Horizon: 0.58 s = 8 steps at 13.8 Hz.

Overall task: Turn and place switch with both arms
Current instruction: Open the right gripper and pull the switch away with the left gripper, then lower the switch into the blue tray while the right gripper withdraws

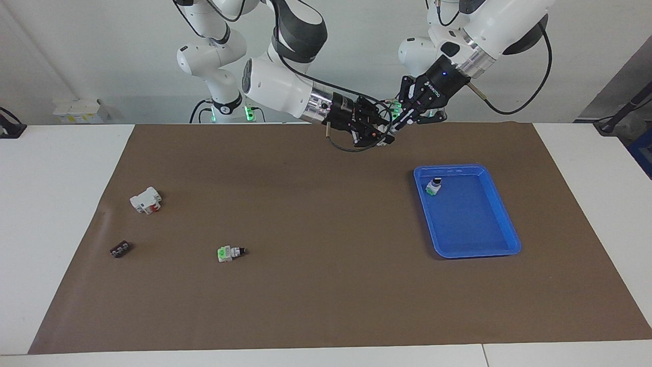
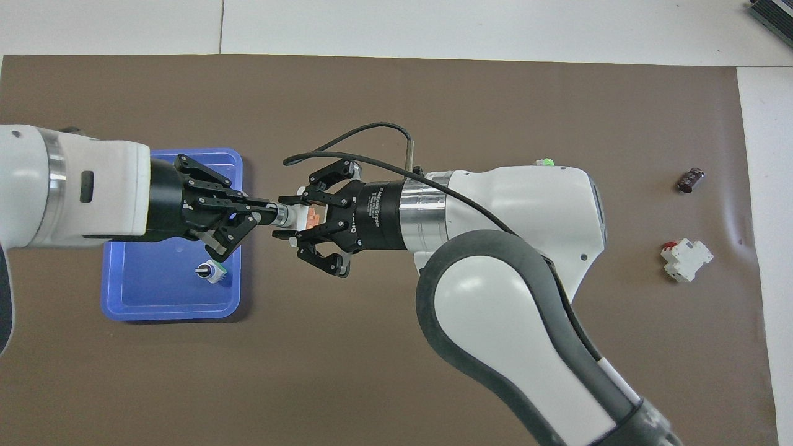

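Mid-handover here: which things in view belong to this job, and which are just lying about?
In the job:
- switch, held in the air between both grippers
- left gripper, shut on its knob end
- right gripper, shut on its orange end
- blue tray, probably where it goes

Lying about:
- green switch in tray
- green switch on mat
- white block
- dark part

From my seat both arms are the usual glossy white shells with dark grey joint sections. The right arm [image 2: 514, 297] has a big charcoal band wrapping its elbow, then a polished silver ring before the black wrist, which has small white lettering printed on it. A thin black cable [image 2: 347, 139] loops off that wrist. The left arm [image 2: 74, 189] has a silver ring too, plus a small dark oval slot in its white casing. Both grippers are black open linkage frames with visible pivot pins. Green lights glow at the bases.
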Each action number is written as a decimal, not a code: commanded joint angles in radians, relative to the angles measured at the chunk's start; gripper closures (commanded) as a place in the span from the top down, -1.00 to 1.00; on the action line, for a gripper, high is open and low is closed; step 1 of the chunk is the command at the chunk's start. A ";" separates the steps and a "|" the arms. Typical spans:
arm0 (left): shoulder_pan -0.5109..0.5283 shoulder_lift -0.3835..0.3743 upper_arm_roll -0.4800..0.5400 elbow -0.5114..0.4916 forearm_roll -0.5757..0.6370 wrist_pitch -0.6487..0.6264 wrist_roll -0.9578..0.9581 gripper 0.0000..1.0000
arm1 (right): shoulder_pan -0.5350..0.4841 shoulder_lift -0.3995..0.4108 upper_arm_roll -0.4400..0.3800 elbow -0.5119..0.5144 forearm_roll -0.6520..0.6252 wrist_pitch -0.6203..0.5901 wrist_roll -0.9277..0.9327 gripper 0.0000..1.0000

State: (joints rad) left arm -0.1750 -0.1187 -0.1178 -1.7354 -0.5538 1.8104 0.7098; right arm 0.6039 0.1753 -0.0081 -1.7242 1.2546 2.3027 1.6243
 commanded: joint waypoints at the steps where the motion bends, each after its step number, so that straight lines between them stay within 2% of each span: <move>1: 0.042 -0.024 0.021 -0.053 0.092 0.018 0.043 -1.00 | -0.024 -0.060 -0.013 -0.012 -0.009 0.000 0.046 1.00; 5: 0.060 -0.024 0.023 -0.053 0.094 0.015 0.043 -1.00 | -0.038 -0.102 -0.019 -0.034 -0.075 -0.006 0.043 1.00; 8: 0.063 -0.027 0.023 -0.064 0.196 0.017 0.045 -1.00 | -0.082 -0.128 -0.021 -0.052 -0.255 -0.020 0.040 1.00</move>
State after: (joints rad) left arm -0.1221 -0.1195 -0.0873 -1.7653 -0.4250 1.8109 0.7415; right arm 0.5558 0.0831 -0.0350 -1.7381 1.1049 2.2993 1.6466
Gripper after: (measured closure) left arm 0.903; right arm 0.000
